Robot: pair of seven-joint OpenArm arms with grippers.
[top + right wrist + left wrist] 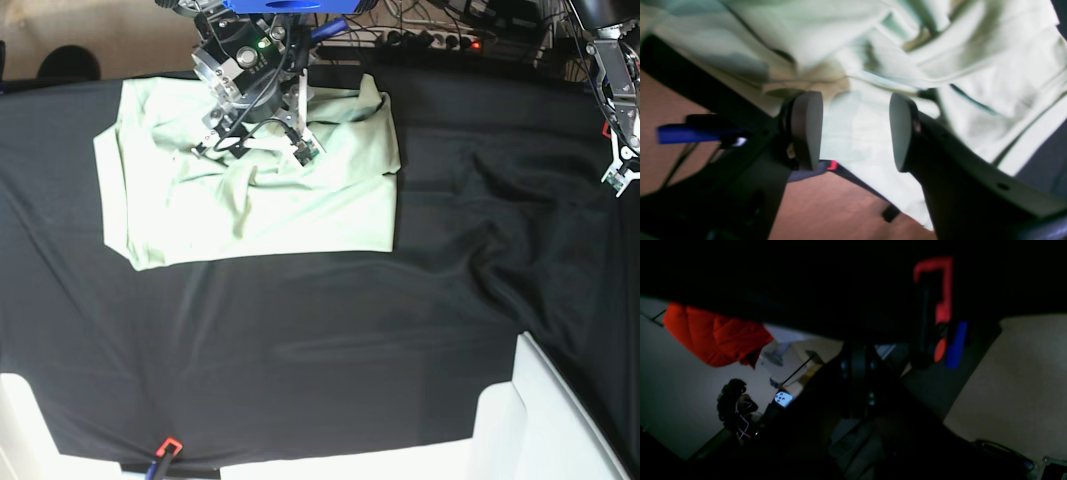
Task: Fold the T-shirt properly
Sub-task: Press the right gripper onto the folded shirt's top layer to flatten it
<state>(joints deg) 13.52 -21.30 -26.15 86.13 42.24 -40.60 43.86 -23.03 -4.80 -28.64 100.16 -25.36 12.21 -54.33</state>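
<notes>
The pale mint-green T-shirt (250, 200) lies partly folded and rumpled on the black cloth (330, 330), at the back left of the base view. My right gripper (258, 140) hovers over the shirt's upper middle, near the collar. In the right wrist view this gripper (853, 131) is open, its two grey pads (806, 130) apart with wrinkled T-shirt (857, 140) fabric showing between them. My left gripper (617, 175) hangs at the far right over bare cloth, away from the shirt, and is shut. The left wrist view is dark and shows no shirt.
White bins (540, 420) stand at the front right and the front left corner (20, 420). A red and blue clamp (165, 450) grips the front table edge. A power strip and cables (440, 40) run along the back. The cloth is wrinkled at the right (500, 230).
</notes>
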